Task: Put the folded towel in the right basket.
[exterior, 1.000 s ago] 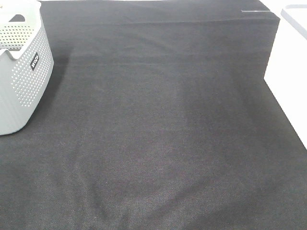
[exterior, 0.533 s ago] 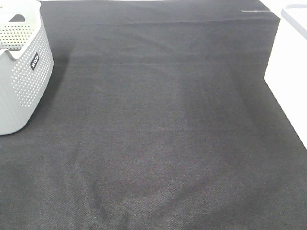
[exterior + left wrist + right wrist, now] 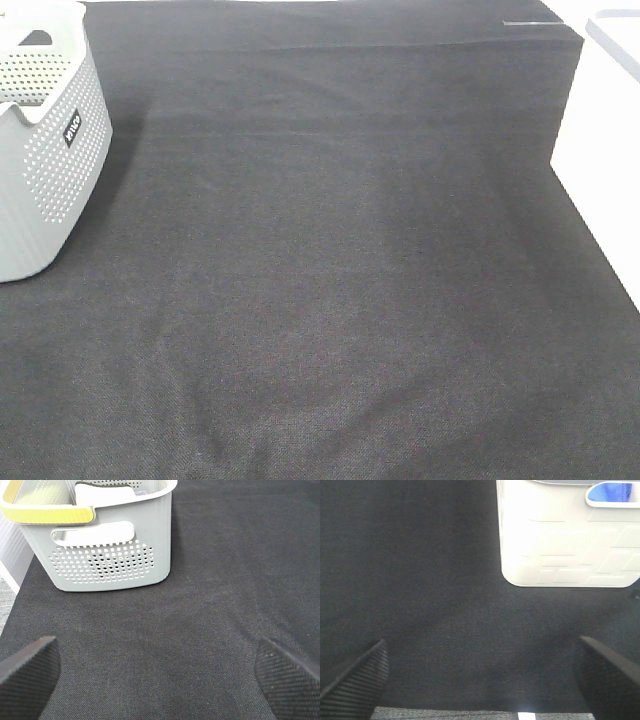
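Note:
The right basket is white and solid-walled and stands on the black cloth in the right wrist view. Something blue shows through its handle opening; I cannot tell if it is the towel. No folded towel lies on the cloth in any view. My right gripper is open and empty, high over the cloth, short of this basket. My left gripper is open and empty, facing the grey perforated basket. Neither gripper shows in the exterior high view.
The grey perforated basket stands at the table's far left. It has a yellow handle and pale folded items inside. The black cloth covers the table. A pale rim shows at the far right corner.

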Motion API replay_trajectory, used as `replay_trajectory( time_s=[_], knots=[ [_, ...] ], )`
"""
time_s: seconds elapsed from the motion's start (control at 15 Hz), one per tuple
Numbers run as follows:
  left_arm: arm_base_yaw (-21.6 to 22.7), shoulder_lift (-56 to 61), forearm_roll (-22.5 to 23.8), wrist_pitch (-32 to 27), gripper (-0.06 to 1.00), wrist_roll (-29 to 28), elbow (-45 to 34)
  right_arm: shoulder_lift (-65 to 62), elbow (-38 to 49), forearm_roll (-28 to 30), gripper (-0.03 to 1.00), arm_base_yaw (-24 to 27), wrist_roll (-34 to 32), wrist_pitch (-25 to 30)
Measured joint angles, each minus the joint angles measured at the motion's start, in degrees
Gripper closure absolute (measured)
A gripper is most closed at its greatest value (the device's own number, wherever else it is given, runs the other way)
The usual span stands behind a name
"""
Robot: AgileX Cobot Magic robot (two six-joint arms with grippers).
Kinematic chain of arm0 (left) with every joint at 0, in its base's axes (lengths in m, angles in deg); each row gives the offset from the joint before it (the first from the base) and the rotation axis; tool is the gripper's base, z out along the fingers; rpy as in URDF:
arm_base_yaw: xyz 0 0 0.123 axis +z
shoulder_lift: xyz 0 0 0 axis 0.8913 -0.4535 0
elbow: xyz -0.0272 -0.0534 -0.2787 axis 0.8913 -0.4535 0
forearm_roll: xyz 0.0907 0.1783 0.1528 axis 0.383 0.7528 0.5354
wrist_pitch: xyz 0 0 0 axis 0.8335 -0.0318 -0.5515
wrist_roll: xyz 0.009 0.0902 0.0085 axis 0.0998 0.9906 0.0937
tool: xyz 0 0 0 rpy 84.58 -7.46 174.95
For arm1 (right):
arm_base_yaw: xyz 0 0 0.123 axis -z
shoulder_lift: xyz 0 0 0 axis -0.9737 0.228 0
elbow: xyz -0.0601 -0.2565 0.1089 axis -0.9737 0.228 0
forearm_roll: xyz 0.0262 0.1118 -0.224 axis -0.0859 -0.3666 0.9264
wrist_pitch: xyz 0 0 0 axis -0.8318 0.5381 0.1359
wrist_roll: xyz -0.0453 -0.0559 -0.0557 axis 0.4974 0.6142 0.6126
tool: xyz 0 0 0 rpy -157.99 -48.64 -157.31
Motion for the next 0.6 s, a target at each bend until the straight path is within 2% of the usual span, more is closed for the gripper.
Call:
replay_trajectory(
  time_s=[0.13,0.27,0.6],
  knots=[
    [0.0,0.0,0.0,0.0,-0.05,0.0,0.0,0.0,0.0,-0.57,0.0,1.09,0.0,0.0],
    [0.0,0.0,0.0,0.0,-0.05,0.0,0.0,0.0,0.0,-0.57,0.0,4.41,0.0,0.0],
    [0.0,0.0,0.0,0.0,-0.05,0.0,0.0,0.0,0.0,-1.09,0.01,4.98,0.0,0.0]
  ],
)
